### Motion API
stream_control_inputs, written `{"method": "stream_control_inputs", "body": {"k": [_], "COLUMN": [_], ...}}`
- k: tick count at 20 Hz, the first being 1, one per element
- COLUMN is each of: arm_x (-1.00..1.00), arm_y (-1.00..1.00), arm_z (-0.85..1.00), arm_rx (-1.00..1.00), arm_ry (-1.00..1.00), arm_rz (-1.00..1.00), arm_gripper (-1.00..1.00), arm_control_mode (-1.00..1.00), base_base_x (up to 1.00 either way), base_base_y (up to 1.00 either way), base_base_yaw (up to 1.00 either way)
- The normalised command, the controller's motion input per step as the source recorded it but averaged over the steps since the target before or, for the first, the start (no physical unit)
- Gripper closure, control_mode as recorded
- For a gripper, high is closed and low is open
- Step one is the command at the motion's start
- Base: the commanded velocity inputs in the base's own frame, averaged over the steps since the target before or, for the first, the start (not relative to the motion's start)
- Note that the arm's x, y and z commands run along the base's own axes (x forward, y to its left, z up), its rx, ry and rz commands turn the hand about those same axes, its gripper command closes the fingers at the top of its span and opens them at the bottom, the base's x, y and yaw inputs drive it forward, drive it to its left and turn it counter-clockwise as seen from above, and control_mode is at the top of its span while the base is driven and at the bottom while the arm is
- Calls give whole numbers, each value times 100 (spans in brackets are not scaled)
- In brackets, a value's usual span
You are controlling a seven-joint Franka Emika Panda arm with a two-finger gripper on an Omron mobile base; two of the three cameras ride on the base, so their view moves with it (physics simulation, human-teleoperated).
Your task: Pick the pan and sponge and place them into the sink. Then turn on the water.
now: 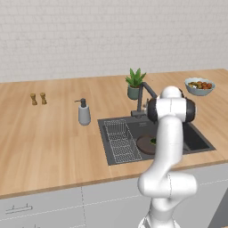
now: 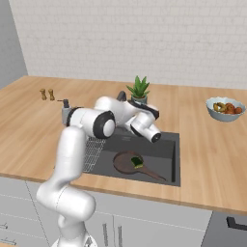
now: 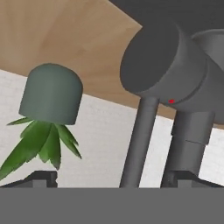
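Left base view: the pan (image 1: 146, 144) lies in the sink (image 1: 196, 141), behind the arm.

Right base view: the sponge (image 2: 136, 161) rests on the pan.

Hand view: the gripper (image 3: 109, 177), wide open and empty, faces the faucet (image 3: 164, 74) close ahead, lever upright between the fingertips.

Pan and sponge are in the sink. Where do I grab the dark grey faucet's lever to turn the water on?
Grip the thin rod-like lever jutting from the dark grey faucet, one finger on each side. It is the only slender part; the open gripper already faces it.
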Motion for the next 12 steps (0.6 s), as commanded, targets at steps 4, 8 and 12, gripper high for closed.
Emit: {"method": "stream_control_inputs", "body": {"k": [4,8,12], "arm_x": [49,34,15], "arm_y": [0,0,-6], "arm_z": [-44,-13,0], "arm_rx": [0,1,3], "arm_ry": [1,0,-3], "arm_rz": [0,0,0], "arm_gripper": [-100,-100,100], "arm_control_mode": [-100,-100,-100], "base_base_x": [0,0,0], "base_base_y": [0,0,0], "base_base_yaw": [0,0,0]}}
